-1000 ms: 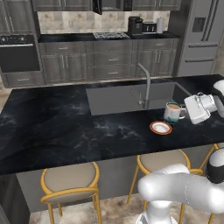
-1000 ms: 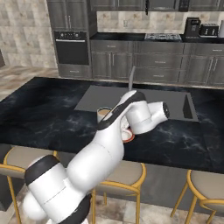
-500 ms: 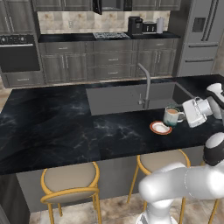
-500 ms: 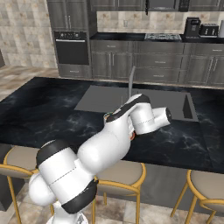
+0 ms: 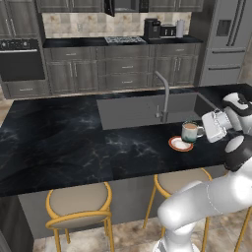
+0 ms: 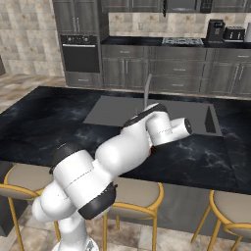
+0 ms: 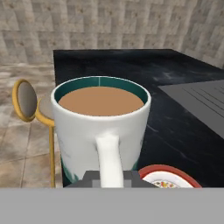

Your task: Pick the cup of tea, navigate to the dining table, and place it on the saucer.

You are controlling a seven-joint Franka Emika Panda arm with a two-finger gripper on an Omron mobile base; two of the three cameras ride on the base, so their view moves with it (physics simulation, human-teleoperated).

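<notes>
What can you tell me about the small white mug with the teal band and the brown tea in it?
The small white mug with a teal lower band looks ceramic, teal inside the rim too, nearly full of light brown tea. It is upright, its single handle facing the gripper, whose dark fingertips close on the handle. It hangs above the black marble island counter, just beside the orange-rimmed saucer, not yet on it.

Glossy white rounded arm [image 6: 112,157], dark joints

Arm: rises from the lower right of the left base view, bending up to the right edge.
Gripper [image 5: 201,132]: pointing left, clamped on the cup of tea [image 5: 189,131] by its handle.
</notes>
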